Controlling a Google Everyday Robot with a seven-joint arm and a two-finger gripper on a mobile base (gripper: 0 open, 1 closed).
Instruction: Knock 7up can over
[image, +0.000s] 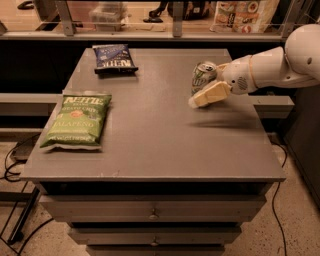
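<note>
The 7up can (202, 75), green and white with a silver top, stands on the right part of the grey table (150, 130). My gripper (209, 94) comes in from the right on a white arm and its tan fingers (212, 93) press against the can's right and lower side. The can's bottom is hidden behind the fingers.
A green chip bag (77, 119) lies flat at the table's left. A dark blue chip bag (114, 57) lies at the back left. A shelf with packaged goods runs behind the table. Drawers are below the tabletop, and cables lie on the floor at left.
</note>
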